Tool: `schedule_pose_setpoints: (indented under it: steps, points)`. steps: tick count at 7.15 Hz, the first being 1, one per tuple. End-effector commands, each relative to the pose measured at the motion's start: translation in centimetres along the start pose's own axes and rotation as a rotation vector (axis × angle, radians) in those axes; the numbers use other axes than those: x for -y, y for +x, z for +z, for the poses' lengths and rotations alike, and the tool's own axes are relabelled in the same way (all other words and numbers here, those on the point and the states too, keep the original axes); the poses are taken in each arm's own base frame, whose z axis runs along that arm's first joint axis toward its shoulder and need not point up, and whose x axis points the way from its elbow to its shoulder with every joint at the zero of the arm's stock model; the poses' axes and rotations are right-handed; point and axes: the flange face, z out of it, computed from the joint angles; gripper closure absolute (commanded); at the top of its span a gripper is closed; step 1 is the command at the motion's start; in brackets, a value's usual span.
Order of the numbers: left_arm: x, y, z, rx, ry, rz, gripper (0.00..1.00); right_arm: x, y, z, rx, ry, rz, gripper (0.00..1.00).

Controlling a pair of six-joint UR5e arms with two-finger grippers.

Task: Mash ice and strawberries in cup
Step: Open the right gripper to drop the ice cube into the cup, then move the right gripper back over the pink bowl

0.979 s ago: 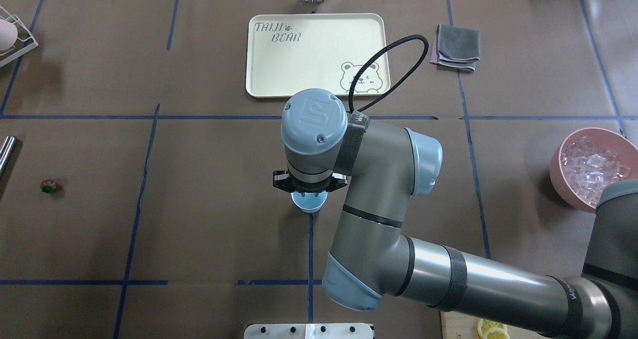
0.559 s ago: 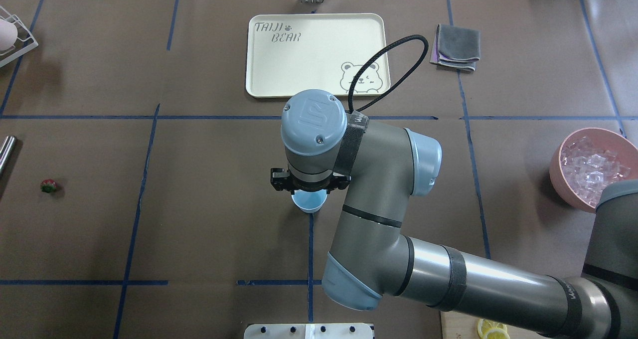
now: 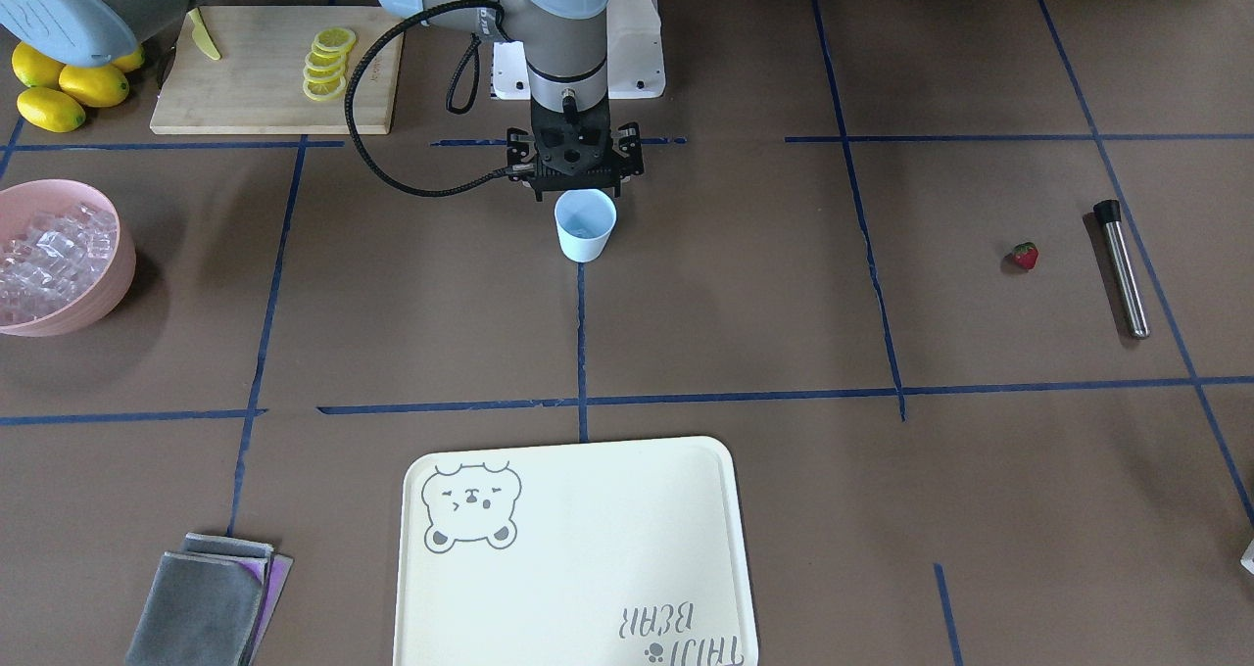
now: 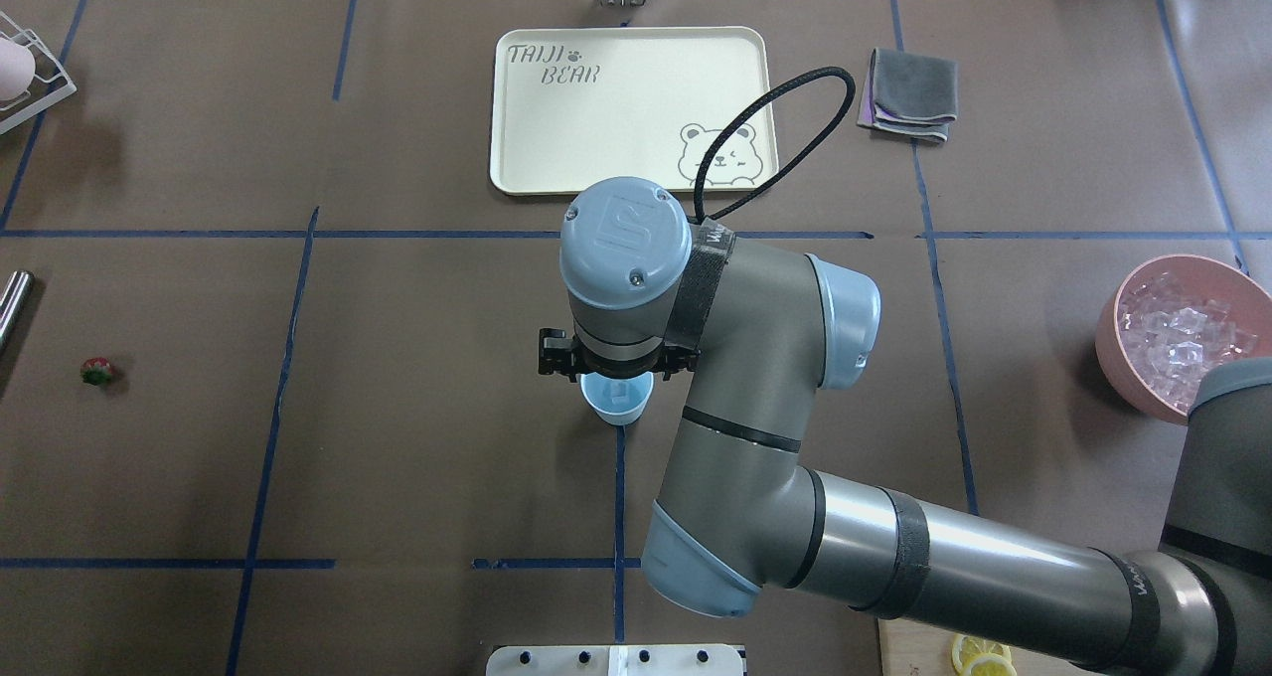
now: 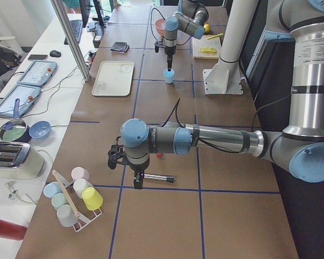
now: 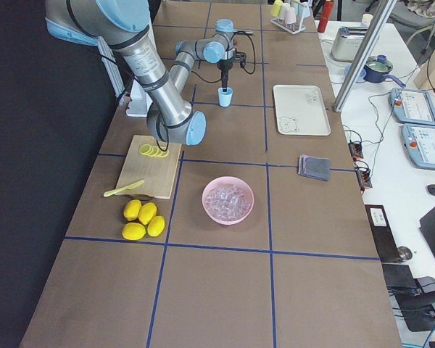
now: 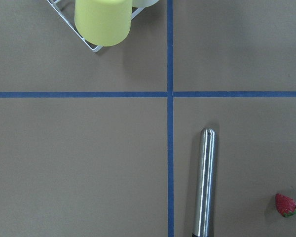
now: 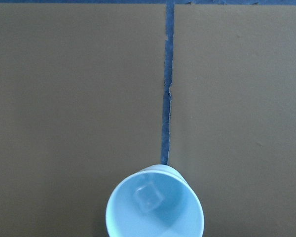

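**Loading the cup: one cube in, berry not yet fetched**

At the far left of the overhead view, the strawberry point(image 4: 96, 371) lies alone on the brown mat. It is near the steel muddler point(image 4: 12, 303) and well apart from everything else. The left gripper point(image 5: 136, 182) hangs over that pair, and its wrist camera looks straight down on the rod and the berry. That looks like a stand-by post for picking up either one. Whether its fingers are spread or closed cannot be told, since only the side view shows them.

At the middle of the table, the pale-blue cup point(image 4: 616, 400) stands upright on one of the tape lines. The right gripper point(image 3: 576, 181) is poised right over its mouth, and its jaws look spread with nothing between them. A single ice cube point(image 8: 148, 199) rests on the cup's bottom. Holding directly above the rim probably serves to make a dropped cube land inside.

At the right edge, the pink bowl point(image 4: 1108, 343) holds the rest of the ice point(image 4: 1183, 333), close to the right arm's base for repeat trips. By this judgement, loading has barely begun and mashing is some way off.
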Motion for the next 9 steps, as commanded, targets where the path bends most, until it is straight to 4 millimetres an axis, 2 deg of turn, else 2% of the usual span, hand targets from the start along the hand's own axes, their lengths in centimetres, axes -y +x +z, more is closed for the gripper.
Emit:
schedule_pose_setpoints:
  steps: [1, 2, 3, 5, 6, 9]
  points:
    - [0.1, 0.1, -0.1, -0.003, 0.002, 0.002, 0.0, 0.9, 0.6, -1.6, 0.018, 0.018, 0.007, 0.01]
    - [0.2, 0.3, -0.1, -0.003, 0.002, 0.006, 0.0, 2.2, 2.6, -3.7, 0.028, 0.042, 0.024, 0.01]
    - [0.2, 0.4, -0.2, -0.003, 0.005, 0.009, 0.0, 2.6, 6.3, -5.1, 0.001, 0.054, 0.035, 0.01]
    - [0.3, 1.6, -1.2, -0.001, 0.026, 0.032, 0.0, 2.8, 15.5, -8.8, 0.003, 0.118, 0.032, 0.01]
    - [0.3, 1.9, -1.5, -0.002, 0.031, 0.033, 0.0, 2.6, 19.7, -10.1, -0.005, 0.138, 0.029, 0.0]
    - [0.4, 3.1, -2.5, 0.001, 0.05, 0.041, 0.0, 3.7, 32.0, -12.0, -0.052, 0.091, -0.02, 0.0]
